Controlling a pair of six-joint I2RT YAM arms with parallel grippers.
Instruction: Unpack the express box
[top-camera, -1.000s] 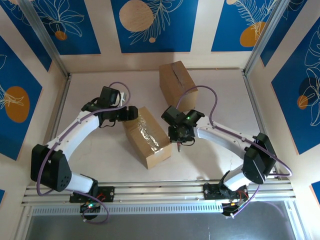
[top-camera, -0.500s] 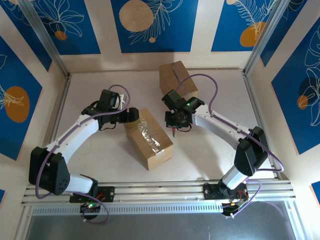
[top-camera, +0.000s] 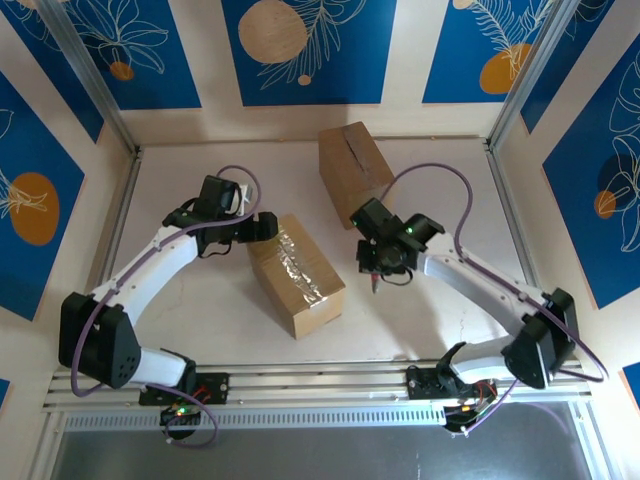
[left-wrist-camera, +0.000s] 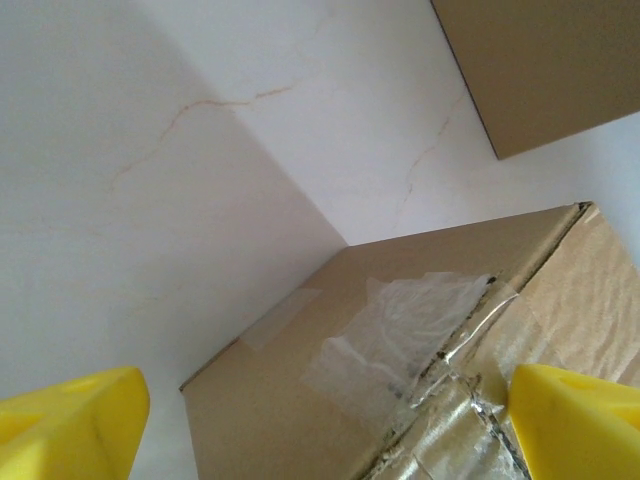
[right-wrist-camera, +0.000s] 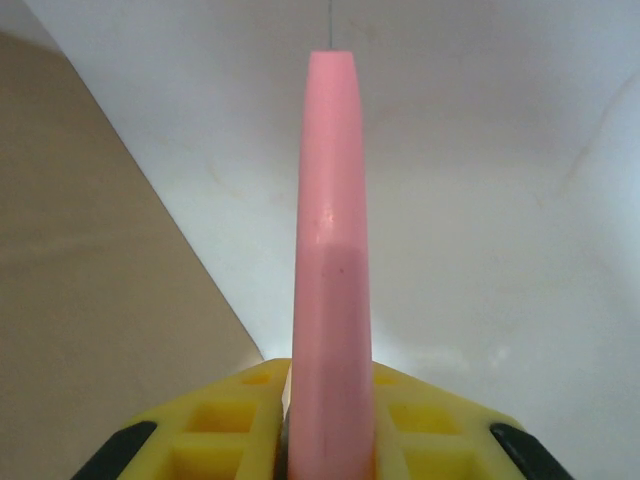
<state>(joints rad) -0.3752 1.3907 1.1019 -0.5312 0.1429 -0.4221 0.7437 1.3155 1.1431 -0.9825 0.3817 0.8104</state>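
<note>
Left hand (top-camera: 262, 226) gapes wide, arm bent inward; right hand (top-camera: 373, 267) points down, pinching a pink tool (right-wrist-camera: 330, 250).

Nothing legible anywhere. Bare brown card on the box (top-camera: 297, 272), no print made out under its tape (top-camera: 300, 262) (too crinkled and shiny to tell); likewise blank on the second box (top-camera: 352, 165) behind it.

Brown box (top-camera: 297, 275), pink tool (right-wrist-camera: 330, 260), yellow fingers (left-wrist-camera: 70, 420), blue wall panels (top-camera: 360, 80).
</note>
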